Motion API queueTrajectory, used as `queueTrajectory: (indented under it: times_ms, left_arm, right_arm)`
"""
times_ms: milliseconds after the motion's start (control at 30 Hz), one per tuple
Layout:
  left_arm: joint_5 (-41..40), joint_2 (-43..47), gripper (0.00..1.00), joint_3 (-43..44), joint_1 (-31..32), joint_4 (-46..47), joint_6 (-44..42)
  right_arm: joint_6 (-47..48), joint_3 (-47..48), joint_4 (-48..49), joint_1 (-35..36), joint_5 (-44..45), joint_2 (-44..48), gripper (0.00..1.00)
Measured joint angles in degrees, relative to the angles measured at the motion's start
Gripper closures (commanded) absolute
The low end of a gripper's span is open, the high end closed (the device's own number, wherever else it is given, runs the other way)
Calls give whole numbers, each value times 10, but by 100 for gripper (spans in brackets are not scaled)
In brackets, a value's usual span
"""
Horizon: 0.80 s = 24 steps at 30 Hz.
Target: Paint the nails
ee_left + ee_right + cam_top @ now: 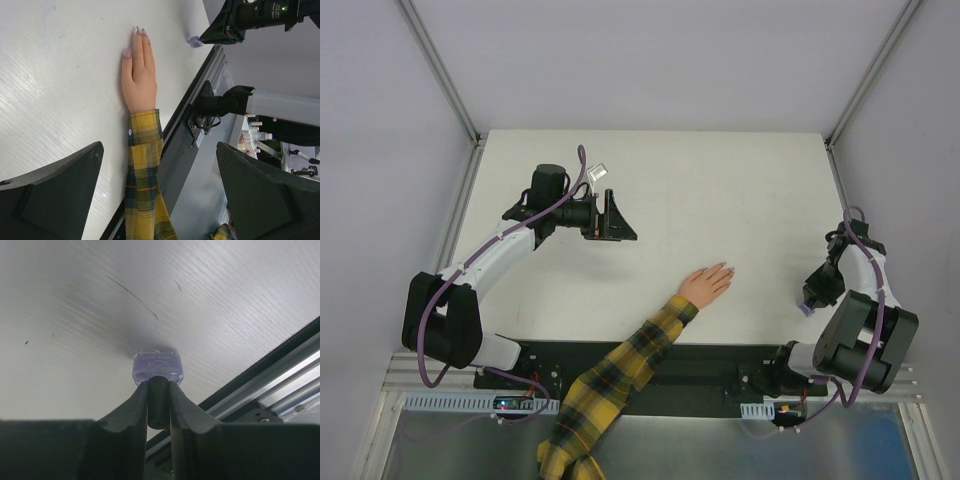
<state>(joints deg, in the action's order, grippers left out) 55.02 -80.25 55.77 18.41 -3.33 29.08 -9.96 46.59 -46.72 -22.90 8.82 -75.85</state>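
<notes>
A small peach hand (708, 282) lies flat on the white table (720, 190), fingers pointing right, its arm in a yellow-and-black plaid sleeve (620, 375). The left wrist view shows the hand (138, 80) and its pale nails (142, 32) at the fingertips. My left gripper (623, 218) is open and empty, held above the table to the left of the hand; it also shows in its own view (160, 200). My right gripper (158, 390) is shut on the dark cap (158, 402) of a small purple bottle (158, 368), which stands at the table's right edge (807, 309).
A small clear object (597, 172) is fixed to the left arm at its wrist. A black base plate (710, 358) and metal rails run along the near edge. Several small bottles (252, 132) stand off the table beyond that edge.
</notes>
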Motion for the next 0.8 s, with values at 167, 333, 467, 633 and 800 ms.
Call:
queueTrajectory:
  times_ms: [167, 333, 467, 633, 800]
  left_arm:
    - [0, 0, 5, 0, 0, 0, 0]
    - [-1, 0, 6, 0, 0, 0, -1]
    - [-2, 4, 6, 0, 3, 0, -5]
    - [-2, 8, 7, 0, 28, 0, -12]
    - [-7, 7, 9, 6, 104, 0, -12]
  right_arm:
    - [9, 1, 0, 23, 11, 0, 99]
    - [25, 12, -6, 90, 33, 11, 99]
    - [65, 49, -7, 171, 24, 48, 99]
    - [115, 72, 8, 308, -11, 113, 99]
    - [146, 72, 9, 414, -78, 189, 100]
